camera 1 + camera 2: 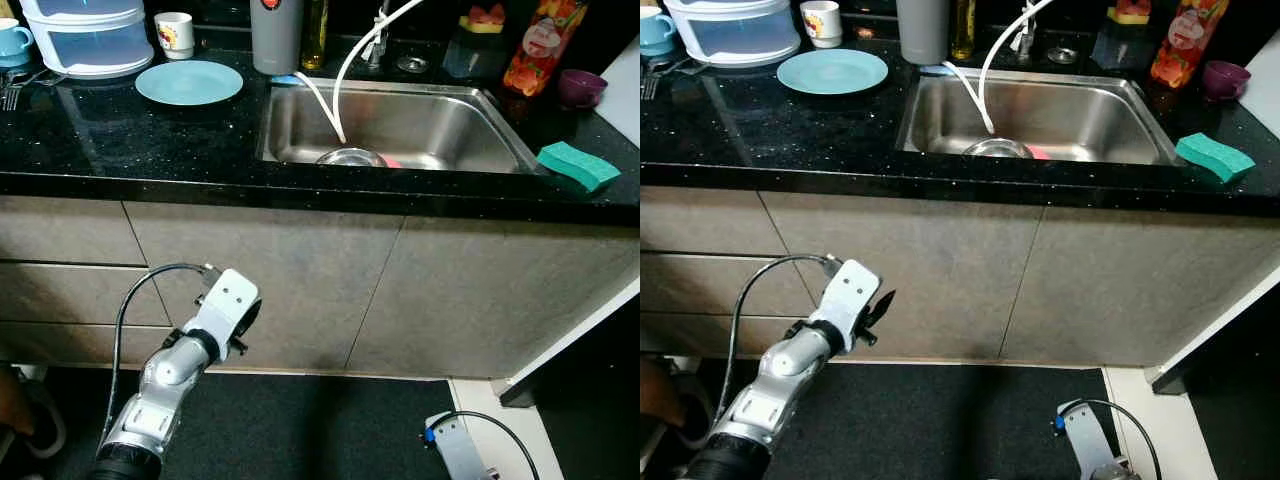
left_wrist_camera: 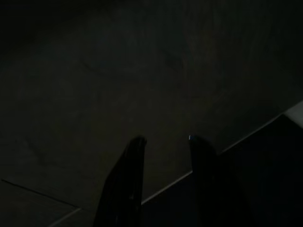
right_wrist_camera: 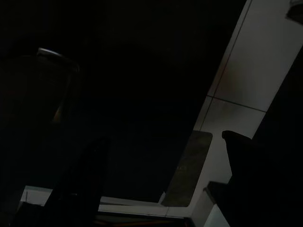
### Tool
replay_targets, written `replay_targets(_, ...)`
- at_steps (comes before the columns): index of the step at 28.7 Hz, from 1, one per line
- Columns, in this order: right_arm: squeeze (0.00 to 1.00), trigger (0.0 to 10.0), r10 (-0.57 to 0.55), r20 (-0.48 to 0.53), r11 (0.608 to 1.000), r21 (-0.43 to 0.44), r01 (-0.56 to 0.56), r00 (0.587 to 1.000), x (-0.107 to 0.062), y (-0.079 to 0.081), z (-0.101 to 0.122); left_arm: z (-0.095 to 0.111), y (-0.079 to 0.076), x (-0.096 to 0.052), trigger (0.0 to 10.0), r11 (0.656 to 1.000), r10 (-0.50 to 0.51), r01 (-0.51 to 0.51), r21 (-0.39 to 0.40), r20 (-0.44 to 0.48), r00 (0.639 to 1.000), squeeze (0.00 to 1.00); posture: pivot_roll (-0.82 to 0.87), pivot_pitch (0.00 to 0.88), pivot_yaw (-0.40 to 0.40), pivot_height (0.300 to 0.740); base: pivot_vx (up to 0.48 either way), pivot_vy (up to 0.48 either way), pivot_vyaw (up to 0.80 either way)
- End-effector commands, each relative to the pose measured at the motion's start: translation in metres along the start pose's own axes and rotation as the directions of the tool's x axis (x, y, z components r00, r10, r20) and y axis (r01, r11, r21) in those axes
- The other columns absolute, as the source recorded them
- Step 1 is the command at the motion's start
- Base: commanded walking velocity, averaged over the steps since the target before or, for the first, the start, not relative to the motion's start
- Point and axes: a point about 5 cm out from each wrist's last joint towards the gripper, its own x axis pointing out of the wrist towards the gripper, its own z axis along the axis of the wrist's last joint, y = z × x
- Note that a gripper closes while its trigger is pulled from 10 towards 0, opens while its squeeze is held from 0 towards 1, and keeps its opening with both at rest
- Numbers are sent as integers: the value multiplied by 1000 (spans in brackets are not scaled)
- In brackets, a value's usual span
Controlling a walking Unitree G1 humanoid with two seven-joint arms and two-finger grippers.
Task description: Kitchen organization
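**— Left gripper (image 2: 163, 142), where is it?**
— Low in the lower left of the head views, raised in front of the grey cabinet doors (image 1: 300, 270). Its wrist view is dark, but two black fingers (image 2: 128, 161) show with a narrow gap between them, holding nothing.

**— And the right gripper (image 3: 163, 156)?**
— Hanging at the bottom right edge of the frame; its fingers stand wide apart and empty in its dim wrist view.

**— What's on the black counter (image 1: 120, 140)?**
— A teal plate (image 1: 189, 82) at upper left, a white mug (image 1: 175, 34) behind it, and a clear container (image 1: 88, 38) beside them. The steel sink (image 1: 480, 130) sits centre top with a metal bowl (image 1: 351, 157) inside. A green sponge (image 1: 577, 165) lies on the counter's right edge, near a purple cup (image 1: 581, 87).
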Motion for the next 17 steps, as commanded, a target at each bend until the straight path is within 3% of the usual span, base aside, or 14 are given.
replay_targets(1,0,10000,5,-20,1000,-1,-5,1000,0,2,-5,-10,-3,-4,10000,999,-28,26,-47,-38,999,0,103,87,-51,740,0,0,0)
replay_targets(6,0,10000,2,-19,1000,5,-2,1000,0,2,-5,12,-15,2,10000,993,-103,105,-58,41,994,0,115,87,-53,740,0,0,0)
replay_targets(8,0,10000,3,-19,1000,4,-3,1000,0,2,-5,8,-14,2,10000,991,-101,103,-84,27,995,0,112,88,-55,740,0,0,0)
replay_targets(10,0,10000,5,-20,1000,-2,-5,1000,0,1,-6,-8,-8,1,10000,985,-65,60,-163,-21,998,0,114,86,-71,740,0,0,0)
replay_targets(13,0,10000,6,-22,1000,-7,-6,1000,0,0,-6,-14,-5,1,10000,984,-53,45,-169,-43,998,0,114,84,-72,740,0,0,0)
replay_targets(15,0,10000,4,-21,1000,-9,-5,1000,0,1,-4,-34,3,-3,10000,984,-37,13,-178,-129,991,0,97,95,-44,740,0,0,0)
replay_targets(17,0,10000,2,-19,1000,-2,-2,1000,0,1,-4,-41,4,-5,10000,983,-33,3,-184,-160,986,0,97,95,-44,740,0,0,0)
